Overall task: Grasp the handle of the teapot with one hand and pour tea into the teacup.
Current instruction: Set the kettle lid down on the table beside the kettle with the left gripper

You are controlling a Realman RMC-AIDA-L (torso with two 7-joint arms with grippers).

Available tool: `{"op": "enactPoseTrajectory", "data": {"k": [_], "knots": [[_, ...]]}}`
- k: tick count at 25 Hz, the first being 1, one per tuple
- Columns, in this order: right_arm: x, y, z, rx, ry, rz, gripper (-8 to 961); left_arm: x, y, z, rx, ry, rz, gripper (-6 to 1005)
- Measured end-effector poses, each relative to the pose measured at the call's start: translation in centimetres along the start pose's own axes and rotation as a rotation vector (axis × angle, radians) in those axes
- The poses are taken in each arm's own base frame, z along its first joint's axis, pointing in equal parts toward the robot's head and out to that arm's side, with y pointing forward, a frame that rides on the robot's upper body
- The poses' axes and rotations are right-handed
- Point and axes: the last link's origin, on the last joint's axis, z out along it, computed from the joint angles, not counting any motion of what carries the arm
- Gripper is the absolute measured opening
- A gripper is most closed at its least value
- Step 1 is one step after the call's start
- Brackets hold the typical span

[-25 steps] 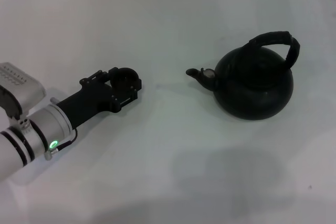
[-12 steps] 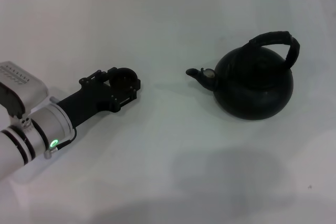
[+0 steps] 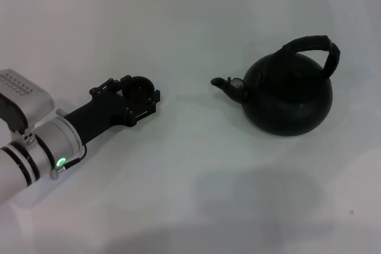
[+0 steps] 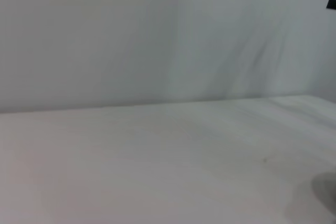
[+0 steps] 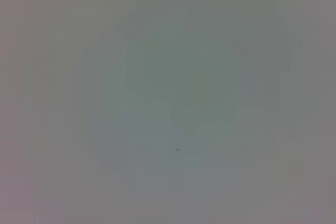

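left gripper [image 3: 136, 94] low over the white table [image 3: 178, 28] on the left side, its black fingers set around the small dark teacup [image 3: 139, 88]; whether they actually press the cup can't be told from the head view. teapot [image 3: 289, 94] sits upright well apart to the right, short spout [image 3: 225, 84] aimed toward the cup, arched ribbed handle [image 3: 314, 49] over its top with nothing on it. wide bare tabletop lies between cup and spout; right gripper not in view.
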Motion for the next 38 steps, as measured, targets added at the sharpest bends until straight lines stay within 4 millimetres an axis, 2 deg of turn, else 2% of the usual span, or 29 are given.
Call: {"op": "enactPoseTrajectory", "data": {"k": [4, 9, 23, 32, 38], "knots": [[0.0, 0.0, 0.0, 0.001, 0.001, 0.0, 847, 0.2, 0.0, 0.0, -0.001, 0.008, 0.001, 810], [0.1, -0.1, -0.1, 0.002, 0.002, 0.0, 847, 0.2, 0.0, 0.0, 0.001, 0.01, 0.011, 882], [0.3, -0.1, -0.3, 0.004, 0.003, 0.002, 847, 0.5, -0.6, -0.8, 0.054, 0.079, -0.064, 880], [0.2, -0.4, -0.3, 0.007, 0.001, -0.002, 847, 1.7, -0.8, -0.8, 0.046, 0.138, -0.074, 881], [0.1, -0.5, -0.2, 0.007, 0.001, -0.003, 847, 3.0, -2.0, -1.0, 0.085, 0.217, -0.205, 882]]}}
